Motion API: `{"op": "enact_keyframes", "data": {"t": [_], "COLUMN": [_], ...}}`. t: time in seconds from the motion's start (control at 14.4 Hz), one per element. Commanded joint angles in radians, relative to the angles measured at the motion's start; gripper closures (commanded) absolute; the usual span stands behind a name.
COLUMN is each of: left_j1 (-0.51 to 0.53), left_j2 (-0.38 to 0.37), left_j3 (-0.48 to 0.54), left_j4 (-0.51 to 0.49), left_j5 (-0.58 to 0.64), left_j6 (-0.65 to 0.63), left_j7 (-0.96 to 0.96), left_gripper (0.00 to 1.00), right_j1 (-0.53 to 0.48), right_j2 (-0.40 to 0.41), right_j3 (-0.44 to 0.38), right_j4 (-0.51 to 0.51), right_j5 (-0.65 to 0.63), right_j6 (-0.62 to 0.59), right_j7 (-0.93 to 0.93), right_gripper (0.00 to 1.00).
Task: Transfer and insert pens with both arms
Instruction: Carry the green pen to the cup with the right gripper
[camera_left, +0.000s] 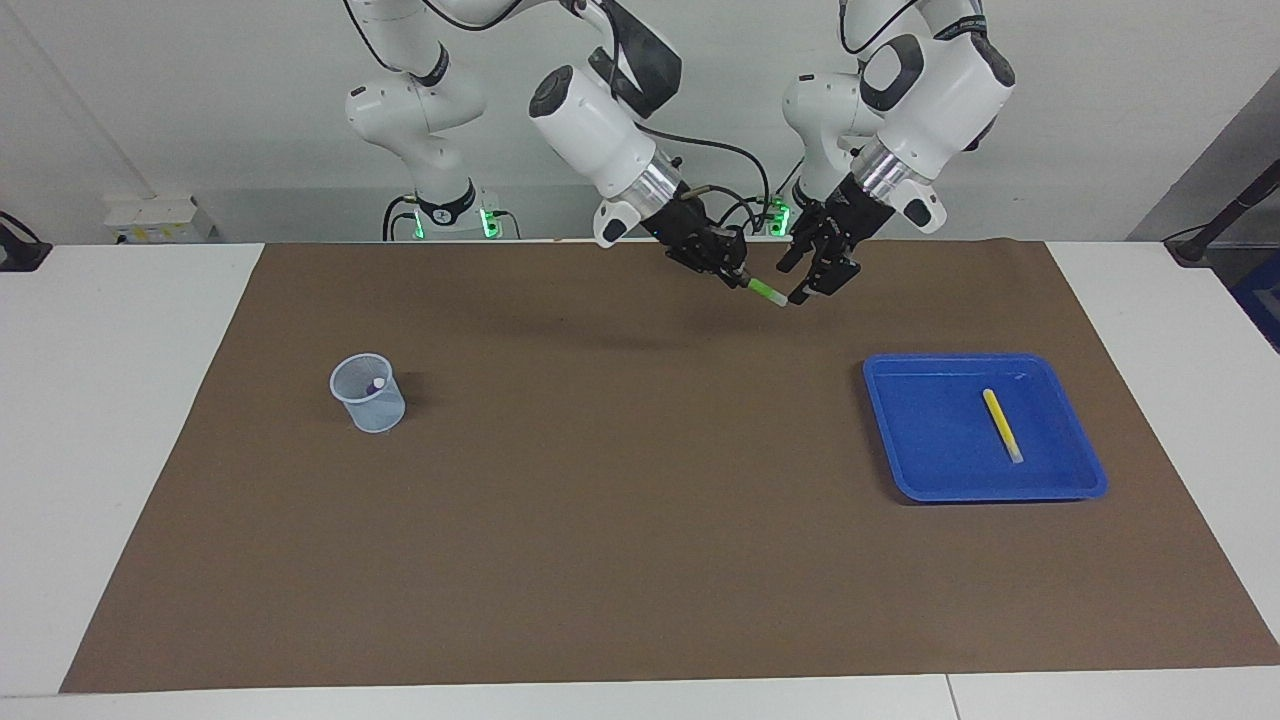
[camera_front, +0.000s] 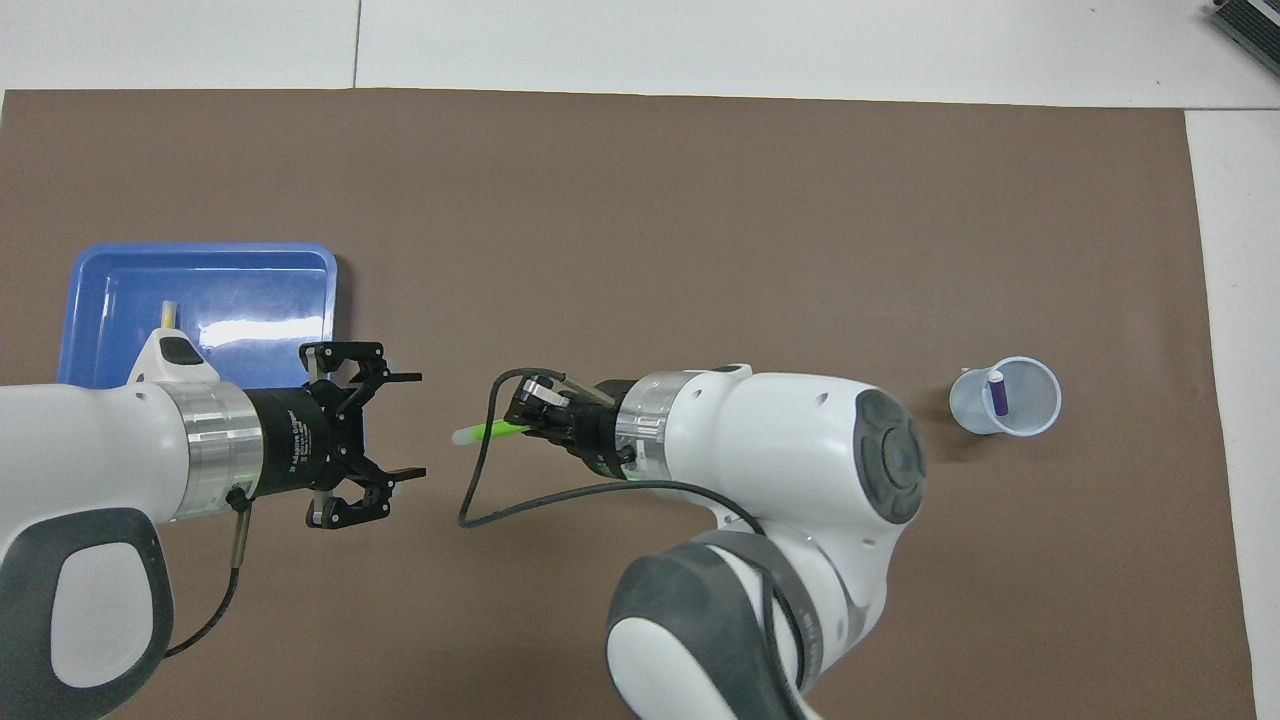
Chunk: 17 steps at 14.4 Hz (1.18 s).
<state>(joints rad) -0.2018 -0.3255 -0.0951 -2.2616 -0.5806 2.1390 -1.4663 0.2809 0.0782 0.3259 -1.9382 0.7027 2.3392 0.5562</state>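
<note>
1. Right gripper (camera_front: 528, 421): raised over the brown mat (camera_left: 620, 560) at the robots' end, clamped on the dark end of the green pen (camera_front: 487, 431); pen's pale cap end points toward the left gripper.
2. Left gripper (camera_front: 405, 424): raised over the mat just beside the pen's cap end, fingers spread wide, holding nothing, apart from the pen.
3. Clear cup (camera_left: 368, 393): upright on the mat toward the right arm's end; purple pen (camera_front: 996, 393) stands in it, pale cap up.
4. Blue tray (camera_left: 905, 440): on the mat toward the left arm's end; yellow pen (camera_left: 1001, 423) lies flat in it.
</note>
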Motion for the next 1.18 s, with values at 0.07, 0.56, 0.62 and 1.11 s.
{"op": "enact_keyframes", "data": {"t": [0.07, 0.56, 0.62, 1.11], "left_j1": [0.065, 0.222, 0.229, 0.344], "left_j2": [-0.035, -0.041, -0.041, 0.038], "left_j3": [0.012, 0.015, 0.018, 0.02], "left_j4": [-0.019, -0.006, -0.004, 0.02], "left_j5": [-0.001, 0.186, 0.227, 0.363], "left_j6": [-0.109, -0.258, -0.263, -0.237], "left_j7": [0.355, 1.004, 1.09, 1.549], "left_gripper": [0.0, 0.0, 0.0, 0.0], "right_j1": [-0.124, -0.354, -0.367, -0.524], "right_j2": [-0.05, -0.129, -0.127, -0.115], "right_j3": [0.005, 0.002, 0.002, 0.005], "right_j4": [0.022, 0.087, 0.102, 0.061], "right_j5": [-0.194, -0.535, -0.607, -0.839], "right_j6": [-0.28, -0.734, -0.762, -0.579], "right_j7": [-0.163, -0.744, -0.838, -1.438], "right_gripper": [1.0, 1.0, 1.0, 1.0]}}
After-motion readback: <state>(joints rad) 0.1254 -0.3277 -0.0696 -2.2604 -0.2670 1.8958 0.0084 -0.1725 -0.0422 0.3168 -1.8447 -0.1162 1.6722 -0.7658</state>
